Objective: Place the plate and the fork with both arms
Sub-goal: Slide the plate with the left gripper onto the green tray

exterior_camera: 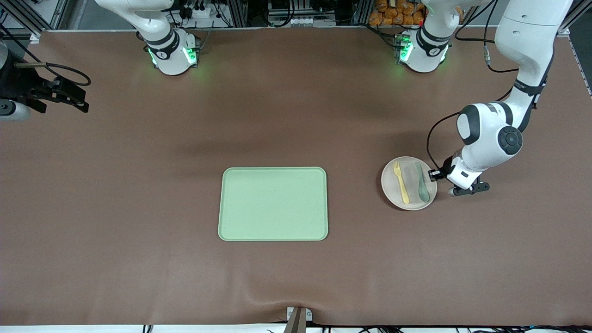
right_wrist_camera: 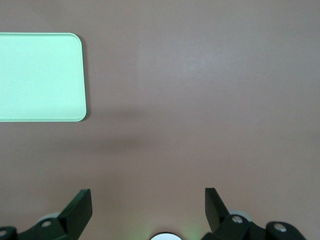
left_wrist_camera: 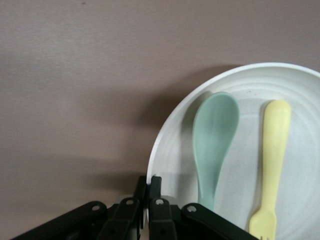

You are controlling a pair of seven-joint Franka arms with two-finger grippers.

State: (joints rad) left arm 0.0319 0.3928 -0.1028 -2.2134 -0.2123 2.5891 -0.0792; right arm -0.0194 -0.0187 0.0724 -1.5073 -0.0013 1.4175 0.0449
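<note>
The pale round plate (exterior_camera: 394, 196) lies on the table toward the left arm's end, beside the tray. On it lie the yellow fork (exterior_camera: 400, 181) and a teal spoon (exterior_camera: 422, 182), side by side. My left gripper (exterior_camera: 437, 175) is low at the plate's edge on the side away from the tray. In the left wrist view the left gripper (left_wrist_camera: 148, 187) is shut on the plate's rim (left_wrist_camera: 165, 135), one finger inside and one outside; the spoon (left_wrist_camera: 214, 135) and fork (left_wrist_camera: 274, 150) lie close by. My right gripper (exterior_camera: 76, 102) waits open over the right arm's end of the table, its jaws (right_wrist_camera: 148, 200) holding nothing.
A light-green rectangular tray (exterior_camera: 273, 203) lies flat at the middle of the table, and its corner (right_wrist_camera: 40, 75) shows in the right wrist view. Brown mat covers the table. The arms' bases stand along the table's back edge.
</note>
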